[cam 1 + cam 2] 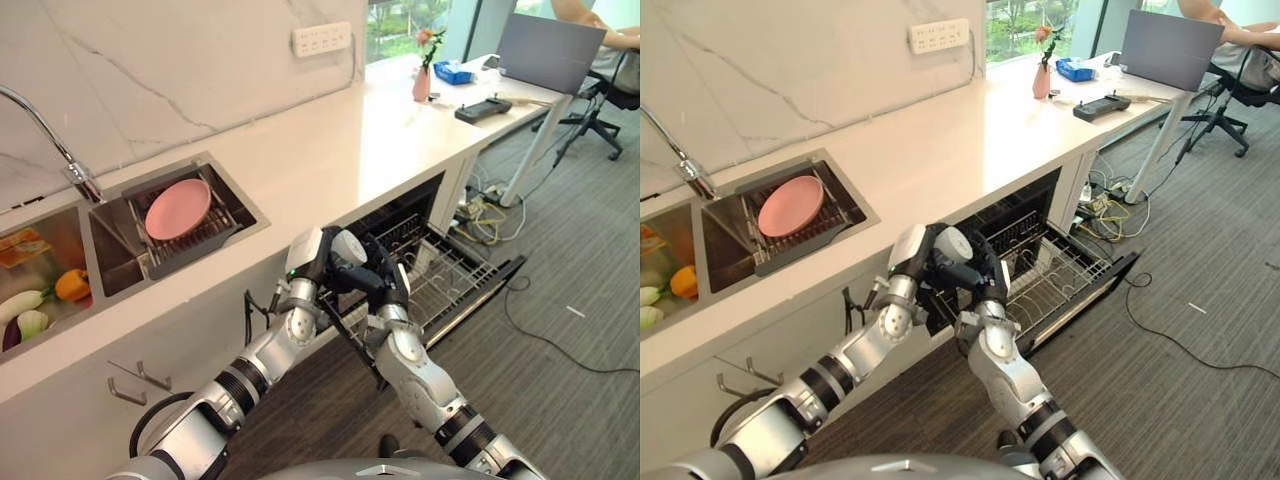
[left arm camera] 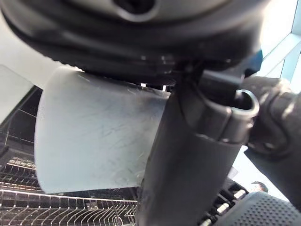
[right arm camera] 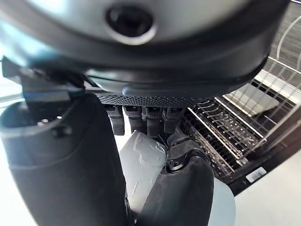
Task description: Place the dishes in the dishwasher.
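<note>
A pale grey dish (image 2: 94, 136) is held in front of the open dishwasher, above the near end of its pulled-out wire rack (image 1: 445, 265). My left hand (image 1: 342, 274) is shut on the dish, its thumb (image 2: 188, 141) lying across the face. My right hand (image 1: 393, 288) meets it from the other side. Its fingers (image 3: 141, 122) and thumb are still open, not yet gripping the dish (image 3: 141, 165). A pink plate (image 1: 178, 208) leans in the drying rack in the right sink basin (image 1: 110, 255).
The dishwasher door (image 1: 485, 290) lies folded down over the grey carpet. Vegetables (image 1: 45, 300) lie in the left basin under the tap (image 1: 60, 150). Cables (image 1: 485, 215) trail by the counter's end. A person sits at a desk with a laptop (image 1: 550, 50) at the far right.
</note>
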You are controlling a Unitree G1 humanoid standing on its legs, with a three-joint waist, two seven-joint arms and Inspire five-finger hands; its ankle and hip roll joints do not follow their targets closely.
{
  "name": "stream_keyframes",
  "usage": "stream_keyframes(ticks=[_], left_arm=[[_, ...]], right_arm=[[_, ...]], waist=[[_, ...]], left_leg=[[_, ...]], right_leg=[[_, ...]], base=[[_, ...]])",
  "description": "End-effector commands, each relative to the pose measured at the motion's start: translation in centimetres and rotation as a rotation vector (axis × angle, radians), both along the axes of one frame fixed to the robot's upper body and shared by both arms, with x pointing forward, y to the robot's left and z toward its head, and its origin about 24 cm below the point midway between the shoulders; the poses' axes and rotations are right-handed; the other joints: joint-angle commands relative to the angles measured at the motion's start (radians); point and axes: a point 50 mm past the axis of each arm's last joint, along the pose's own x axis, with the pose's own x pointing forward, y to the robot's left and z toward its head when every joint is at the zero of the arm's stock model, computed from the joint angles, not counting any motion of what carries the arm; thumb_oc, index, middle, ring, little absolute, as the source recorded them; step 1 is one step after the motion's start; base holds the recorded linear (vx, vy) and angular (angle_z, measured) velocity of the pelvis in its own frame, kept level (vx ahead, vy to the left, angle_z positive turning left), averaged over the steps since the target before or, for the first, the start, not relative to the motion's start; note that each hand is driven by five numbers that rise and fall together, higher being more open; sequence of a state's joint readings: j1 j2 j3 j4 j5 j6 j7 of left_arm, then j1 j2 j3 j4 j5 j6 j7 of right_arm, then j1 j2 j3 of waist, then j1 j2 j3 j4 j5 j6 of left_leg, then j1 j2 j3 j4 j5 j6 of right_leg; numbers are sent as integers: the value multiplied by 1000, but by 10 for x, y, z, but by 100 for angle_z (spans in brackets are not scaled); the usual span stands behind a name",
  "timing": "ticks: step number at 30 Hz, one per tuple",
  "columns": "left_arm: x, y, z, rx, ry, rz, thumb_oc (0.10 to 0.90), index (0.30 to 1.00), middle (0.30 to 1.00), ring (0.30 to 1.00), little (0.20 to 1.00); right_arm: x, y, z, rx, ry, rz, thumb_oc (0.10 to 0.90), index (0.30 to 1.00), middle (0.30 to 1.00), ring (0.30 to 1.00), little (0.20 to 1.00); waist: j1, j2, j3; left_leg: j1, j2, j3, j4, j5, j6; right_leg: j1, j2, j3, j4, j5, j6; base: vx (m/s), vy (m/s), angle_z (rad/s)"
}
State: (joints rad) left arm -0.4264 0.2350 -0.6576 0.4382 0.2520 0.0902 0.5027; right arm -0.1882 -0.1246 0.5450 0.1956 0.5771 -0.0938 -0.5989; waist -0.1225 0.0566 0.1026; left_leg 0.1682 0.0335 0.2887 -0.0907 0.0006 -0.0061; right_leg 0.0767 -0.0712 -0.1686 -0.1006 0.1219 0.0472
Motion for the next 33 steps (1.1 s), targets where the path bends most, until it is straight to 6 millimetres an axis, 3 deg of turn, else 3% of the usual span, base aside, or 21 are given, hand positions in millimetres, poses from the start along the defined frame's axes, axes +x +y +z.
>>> stream_keyframes(ticks=[1,17,27,29,33], left_arm=[[22,-65,83,16,-381,-250,400,300,300,300,300],[21,-73,86,-63,-311,-287,400,300,300,300,300],[16,-82,88,-120,-291,-332,400,300,300,300,300],[16,-82,87,-128,-278,-337,400,300,300,300,300],[14,-83,86,-136,-268,-346,400,300,300,300,300]], right_arm=[[28,23,34,59,-124,-18,800,900,900,900,900],[25,55,36,517,6,82,800,900,900,900,900],[29,61,42,559,-15,134,800,900,900,900,900],[30,59,40,573,-19,144,413,319,319,319,319],[32,58,44,615,-40,149,400,300,300,300,300]], waist=[[16,-23,-41],[36,-30,-47],[44,-28,-47],[45,-29,-48],[48,-29,-47]], left_leg=[[-8,16,-64,10,-67,-35],[-8,19,-75,3,-61,-46],[-9,20,-83,3,-61,-48],[-8,20,-83,3,-61,-48],[-8,20,-83,3,-61,-48]], right_leg=[[53,-49,-17,22,-131,83],[58,-44,-32,13,-135,79],[60,-42,-42,13,-139,77],[60,-43,-43,13,-140,77],[61,-43,-45,13,-141,78]], base=[[14,5,6],[6,-2,3],[0,0,0],[0,0,0],[0,0,0]])
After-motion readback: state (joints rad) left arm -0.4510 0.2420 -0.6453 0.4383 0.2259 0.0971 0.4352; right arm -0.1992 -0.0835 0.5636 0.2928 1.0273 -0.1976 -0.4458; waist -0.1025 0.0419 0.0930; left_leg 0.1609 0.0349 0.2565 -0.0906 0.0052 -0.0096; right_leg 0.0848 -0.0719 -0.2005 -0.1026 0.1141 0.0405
